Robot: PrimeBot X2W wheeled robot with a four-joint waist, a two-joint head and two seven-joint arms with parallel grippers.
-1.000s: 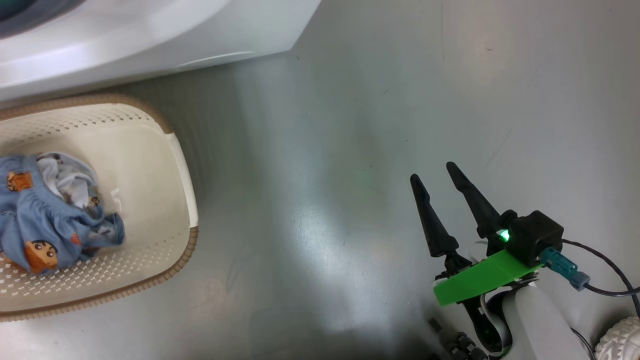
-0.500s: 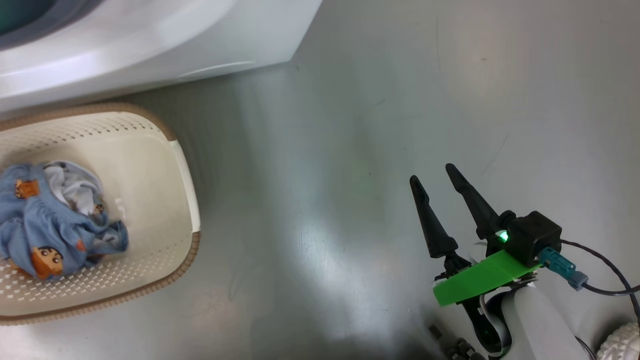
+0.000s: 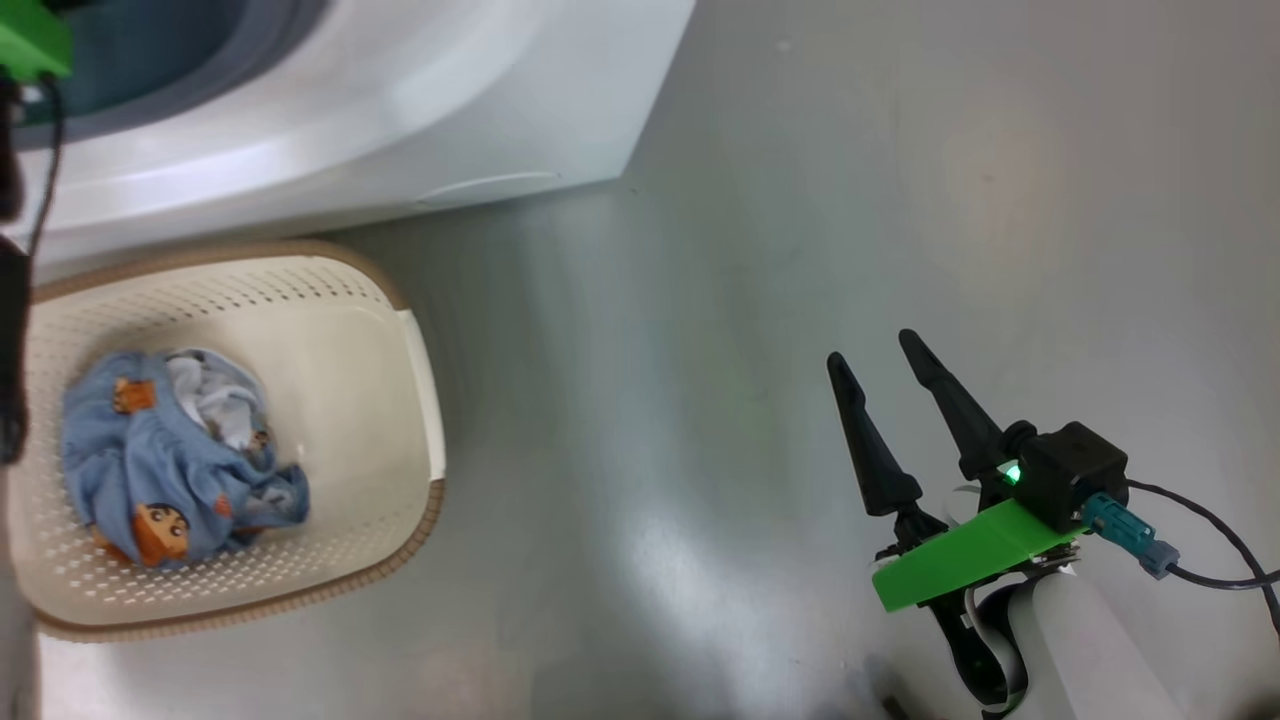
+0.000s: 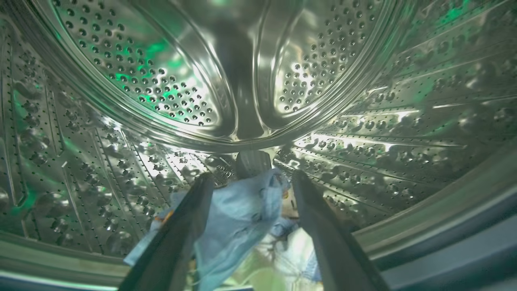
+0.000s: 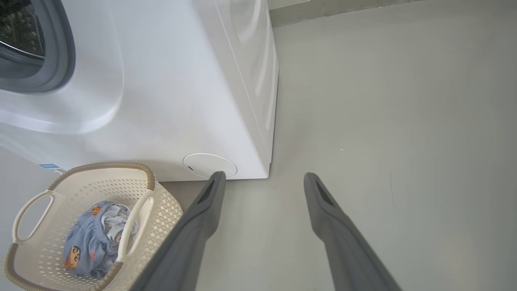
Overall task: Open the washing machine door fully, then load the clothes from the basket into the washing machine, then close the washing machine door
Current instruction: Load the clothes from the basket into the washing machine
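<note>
Left gripper point(image 4: 252, 178): spread inside the drum point(image 4: 161, 81) — so your blue cloth point(image 4: 238, 210) drops loose.
Right gripper point(image 3: 870, 350): spread, empty, aside.

Nothing here can be read. The small blue label point(image 5: 49, 166) near the bottom edge of the washing machine point(image 5: 169, 101) front is too small to make out.
</note>
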